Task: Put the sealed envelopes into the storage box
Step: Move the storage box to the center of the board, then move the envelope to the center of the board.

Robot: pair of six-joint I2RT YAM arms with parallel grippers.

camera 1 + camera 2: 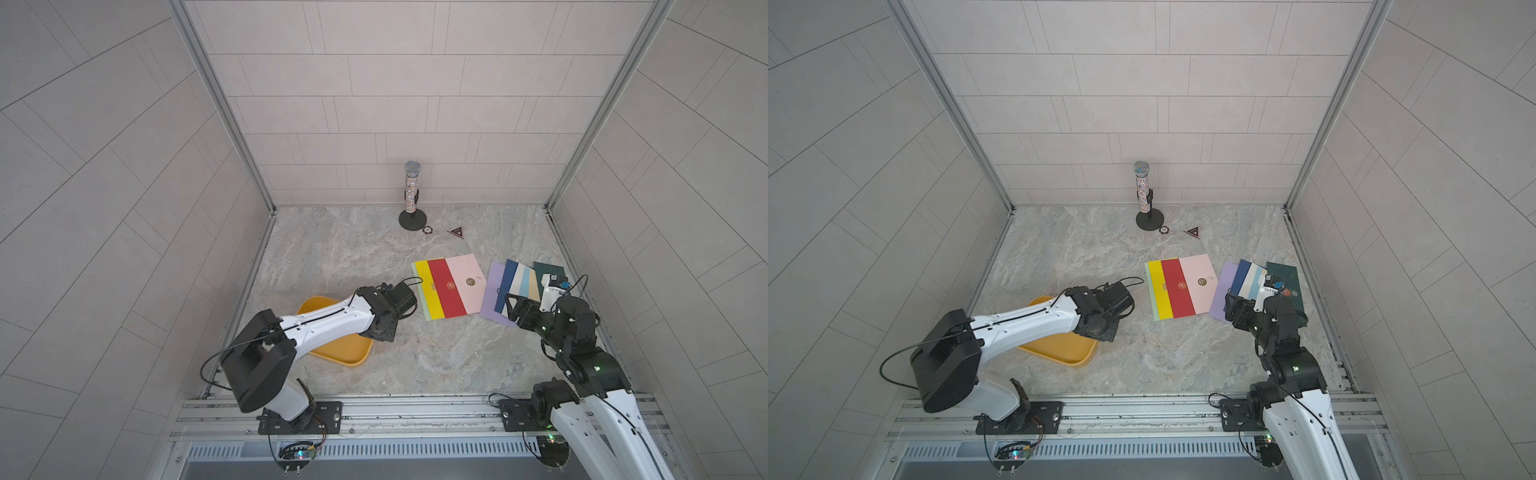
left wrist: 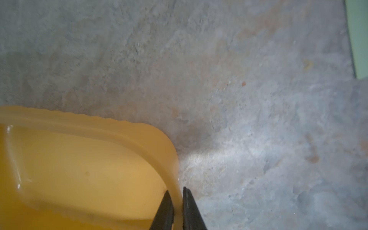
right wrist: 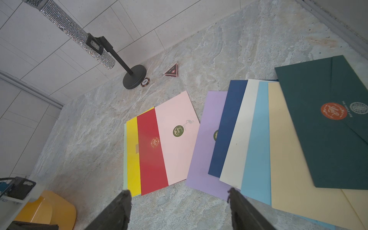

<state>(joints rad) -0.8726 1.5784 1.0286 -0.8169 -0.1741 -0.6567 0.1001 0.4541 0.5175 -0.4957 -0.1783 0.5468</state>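
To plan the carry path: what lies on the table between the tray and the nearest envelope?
Nothing: only bare table lies between the tray and the pale green envelope, shown in the left wrist view.

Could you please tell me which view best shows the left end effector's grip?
Left wrist view: the left end effector clamps the storage box rim. In both top views its arm hides that; right wrist shows only the box.

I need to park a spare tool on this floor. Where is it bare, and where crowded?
Widest bare floor: the back left, bordered by the left wall, the back wall and the microphone stand. Also the front middle, between the storage box and the right arm. Crowded: the right side, where the sealed envelopes fan out.
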